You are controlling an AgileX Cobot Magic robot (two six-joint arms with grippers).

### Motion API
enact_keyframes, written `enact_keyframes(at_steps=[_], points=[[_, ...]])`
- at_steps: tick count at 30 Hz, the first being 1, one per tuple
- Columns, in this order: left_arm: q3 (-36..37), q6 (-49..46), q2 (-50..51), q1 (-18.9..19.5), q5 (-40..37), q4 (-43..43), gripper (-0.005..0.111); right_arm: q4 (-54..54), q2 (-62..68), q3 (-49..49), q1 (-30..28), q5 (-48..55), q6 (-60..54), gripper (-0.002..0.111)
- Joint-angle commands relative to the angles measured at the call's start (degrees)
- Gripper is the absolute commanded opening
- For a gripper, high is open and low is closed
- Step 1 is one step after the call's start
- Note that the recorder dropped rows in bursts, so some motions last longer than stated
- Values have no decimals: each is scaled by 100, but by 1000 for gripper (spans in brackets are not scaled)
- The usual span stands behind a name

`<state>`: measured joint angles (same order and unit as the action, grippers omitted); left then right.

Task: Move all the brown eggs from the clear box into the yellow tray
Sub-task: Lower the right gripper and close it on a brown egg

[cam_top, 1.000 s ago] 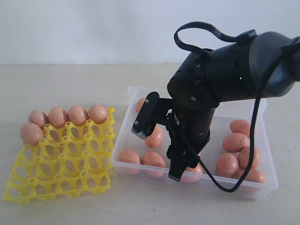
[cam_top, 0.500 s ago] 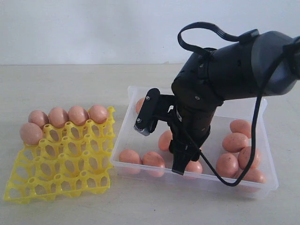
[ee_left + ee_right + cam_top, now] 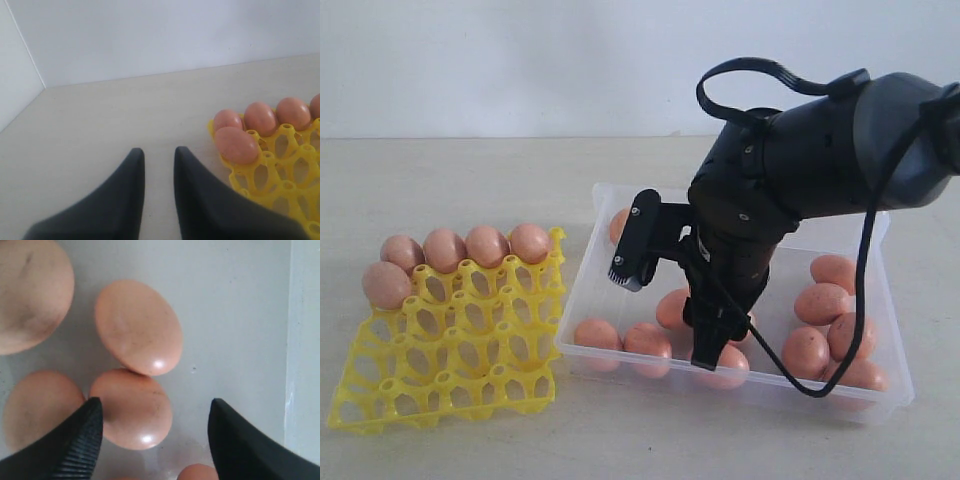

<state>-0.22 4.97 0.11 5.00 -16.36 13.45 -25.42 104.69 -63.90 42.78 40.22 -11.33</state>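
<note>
A pale tabletop [image 3: 450, 180] runs back to a plain white wall [image 3: 520, 60]. Most of the brown eggs [image 3: 823, 303] lie loose in the clear box [image 3: 582, 285]. They are smooth, pinkish-brown and oval, and some have tiny dark speckles. They rest on their sides, some touching, because the flat bottom has nothing to hold them. The black arm [image 3: 800, 150] hides a few, so I cannot count them all; maybe ten or so.

The right claw [image 3: 154, 410] hangs low inside the box with its two fingers [image 3: 75, 440] spread wide, pinching nothing. One egg [image 3: 132, 407] lies right between the fingers, touching another egg [image 3: 139, 327] beside it. I think the claw is that wide so it can come down around this egg without bumping it.

Just beside the box, on its left as I look, is the yellow tray [image 3: 450, 350]. Five eggs [image 3: 486, 246] sit in its cups, four along the back row and one at the left end of the next row. The cups keep them from rolling. Lots of cups are empty, so the job looks far from done.

The left claw [image 3: 157, 152] hovers over bare tabletop near the tray. Its fingers are nearly pressed together, with only a thin gap, and they pinch nothing.
</note>
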Motion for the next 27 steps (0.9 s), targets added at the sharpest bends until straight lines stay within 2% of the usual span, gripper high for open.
enact_keyframes(at_steps=[1, 27], points=[[22, 12, -11, 13, 12, -11, 22, -63, 19, 12, -53, -82, 9, 59], [22, 12, -11, 13, 12, -11, 22, 6, 688, 12, -107, -168, -14, 59]])
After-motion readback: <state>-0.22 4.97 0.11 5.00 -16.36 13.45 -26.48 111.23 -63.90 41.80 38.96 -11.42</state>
